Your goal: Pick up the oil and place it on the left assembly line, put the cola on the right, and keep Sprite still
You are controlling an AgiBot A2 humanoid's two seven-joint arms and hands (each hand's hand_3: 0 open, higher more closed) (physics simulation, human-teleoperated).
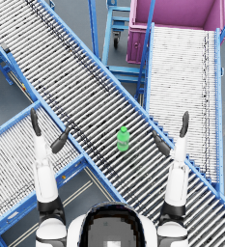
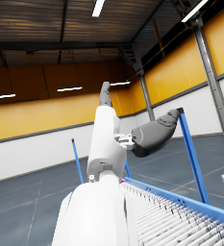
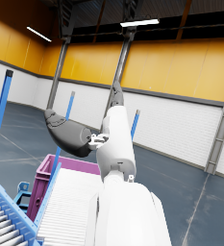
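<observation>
So the green Sprite bottle [image 1: 123, 139] is standing upright on the long diagonal roller conveyor [image 1: 85, 91], pretty much dead centre of the head view. Nothing is touching it.

The left hand [image 1: 44, 137] sits at about 9 o'clock from the bottle, well apart from it and over the blue rail. Its fingers are spread and it's holding nothing. The left wrist view shows the same thing: that hand [image 2: 120, 134] is raised with its thumb splayed out.

The right hand [image 1: 175, 139] is at 3 o'clock from the bottle, also spread wide and empty [image 3: 101, 137].

The left roller conveyor [image 1: 10, 159] is down at 8 o'clock. The right roller conveyor [image 1: 181, 72] is at 2 o'clock and runs up to a pink bin [image 1: 135, 46] at 1 o'clock.
</observation>
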